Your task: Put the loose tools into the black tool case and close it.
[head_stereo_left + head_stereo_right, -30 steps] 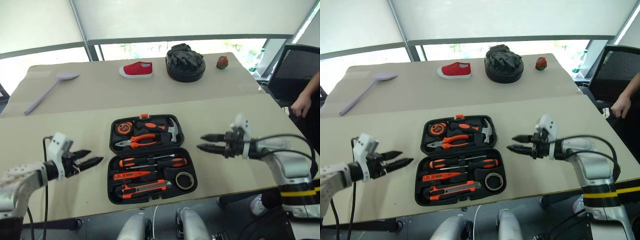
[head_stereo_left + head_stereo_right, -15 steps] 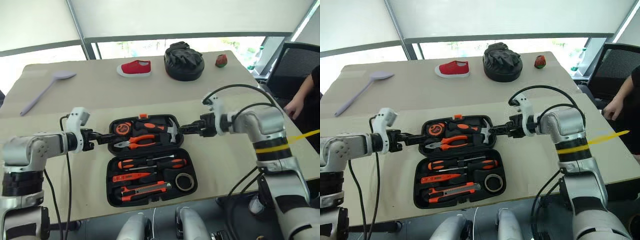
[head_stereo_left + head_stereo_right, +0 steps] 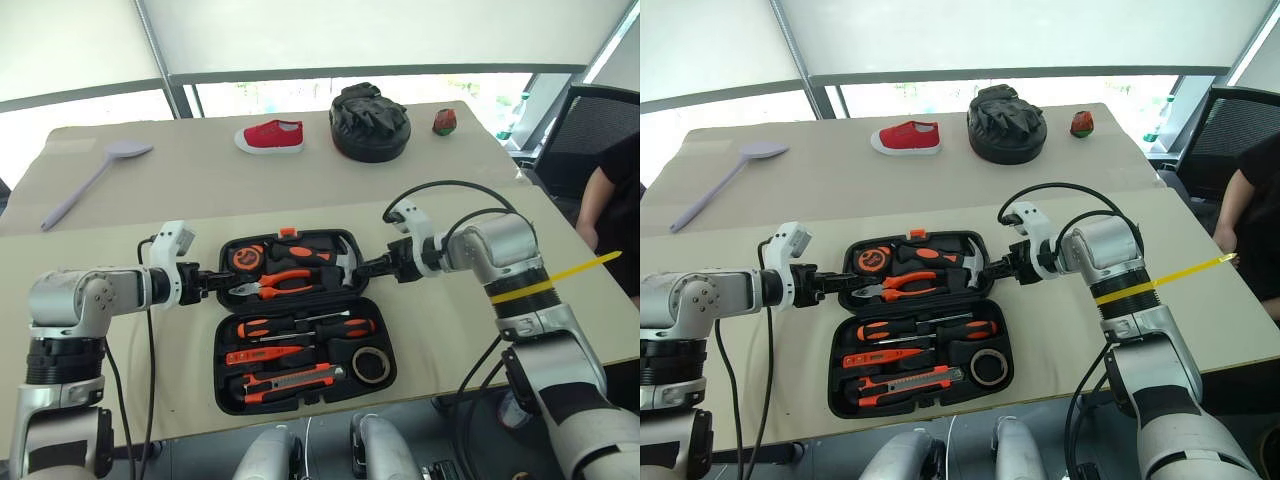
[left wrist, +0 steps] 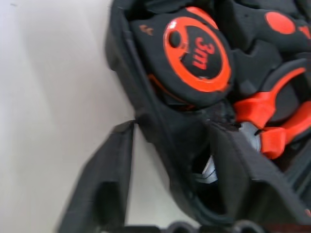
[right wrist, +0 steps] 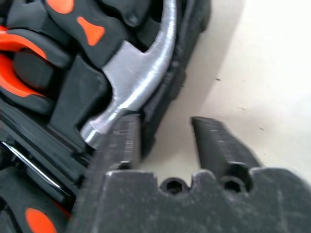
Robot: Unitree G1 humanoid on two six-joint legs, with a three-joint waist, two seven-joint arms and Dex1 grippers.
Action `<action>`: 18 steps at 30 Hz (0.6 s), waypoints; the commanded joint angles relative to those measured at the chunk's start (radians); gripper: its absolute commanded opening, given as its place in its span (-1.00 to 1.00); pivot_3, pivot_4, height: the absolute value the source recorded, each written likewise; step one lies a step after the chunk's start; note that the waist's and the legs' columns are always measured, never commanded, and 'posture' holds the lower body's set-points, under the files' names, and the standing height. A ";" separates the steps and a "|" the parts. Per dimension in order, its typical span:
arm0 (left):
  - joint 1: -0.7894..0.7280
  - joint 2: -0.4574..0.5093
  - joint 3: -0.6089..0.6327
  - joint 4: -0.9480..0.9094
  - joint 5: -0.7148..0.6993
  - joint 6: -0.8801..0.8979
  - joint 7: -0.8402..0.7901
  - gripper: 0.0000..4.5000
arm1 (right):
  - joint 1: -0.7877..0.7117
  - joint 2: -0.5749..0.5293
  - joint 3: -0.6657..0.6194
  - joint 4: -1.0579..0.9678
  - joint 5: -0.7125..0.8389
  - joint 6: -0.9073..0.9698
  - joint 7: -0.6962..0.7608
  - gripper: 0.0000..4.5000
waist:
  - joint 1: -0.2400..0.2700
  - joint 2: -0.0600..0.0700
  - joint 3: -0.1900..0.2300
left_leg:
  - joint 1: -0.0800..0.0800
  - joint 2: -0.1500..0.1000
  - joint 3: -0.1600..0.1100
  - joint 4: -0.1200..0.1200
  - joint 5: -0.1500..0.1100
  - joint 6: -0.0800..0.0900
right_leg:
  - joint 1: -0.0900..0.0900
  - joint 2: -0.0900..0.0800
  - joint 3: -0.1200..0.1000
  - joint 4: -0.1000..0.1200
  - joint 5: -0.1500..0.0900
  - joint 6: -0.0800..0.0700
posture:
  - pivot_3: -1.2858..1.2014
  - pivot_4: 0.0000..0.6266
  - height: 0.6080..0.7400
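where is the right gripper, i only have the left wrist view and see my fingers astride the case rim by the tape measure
observer: the right gripper is at the opposite rim of the same far half of the black tool case, one finger inside by the hammer head, one outside the wall.
operator: is the case shut yet
observer: no, it lies open flat, both halves face up.
operator: are the tools in
observer: yes, the two screwdrivers, slim screwdriver, utility knife and tape roll all sit in the near half's slots.
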State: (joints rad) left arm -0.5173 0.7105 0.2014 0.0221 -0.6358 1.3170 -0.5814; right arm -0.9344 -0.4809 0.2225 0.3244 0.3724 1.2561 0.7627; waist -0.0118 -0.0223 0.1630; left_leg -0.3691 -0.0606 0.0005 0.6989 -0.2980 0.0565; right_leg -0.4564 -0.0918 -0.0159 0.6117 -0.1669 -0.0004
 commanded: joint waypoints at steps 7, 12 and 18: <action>0.021 -0.143 0.195 -0.020 -0.107 -0.202 -0.098 -0.99 | 0.029 0.052 -0.136 0.027 0.002 -0.322 0.040 -1.00 | 0.002 -0.001 -0.002 | 0.006 -0.002 -0.001 0.000 0.003 0.003 | 0.007 0.000 0.001 0.000 0.003 0.001 | 0.03 -0.52 1.00; 0.127 -0.171 0.233 -0.098 -0.080 -0.442 -0.194 -0.99 | 0.121 0.029 -0.183 -0.124 -0.011 -0.641 0.110 -1.00 | -0.002 -0.001 -0.001 | -0.007 -0.002 0.000 0.000 0.007 -0.003 | -0.006 -0.001 0.001 0.002 0.004 0.001 | 0.03 -0.52 1.00; 0.366 -0.218 0.203 -0.176 0.143 -1.082 -0.337 -0.99 | 0.357 -0.099 -0.108 -0.130 -0.326 -1.522 0.099 -1.00 | -0.006 -0.001 -0.001 | -0.017 -0.003 0.002 -0.003 0.007 -0.003 | -0.018 0.000 -0.001 0.001 0.005 0.000 | 0.03 -0.52 1.00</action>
State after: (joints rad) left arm -0.2011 0.4989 0.3826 -0.0863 -0.5386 0.4347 -0.8652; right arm -0.6221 -0.5243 0.1133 0.2190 0.1501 0.0382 0.8501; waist -0.0175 -0.0234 0.1618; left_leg -0.3863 -0.0635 0.0021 0.6939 -0.2912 0.0536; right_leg -0.4739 -0.0914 -0.0167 0.6108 -0.1623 0.0000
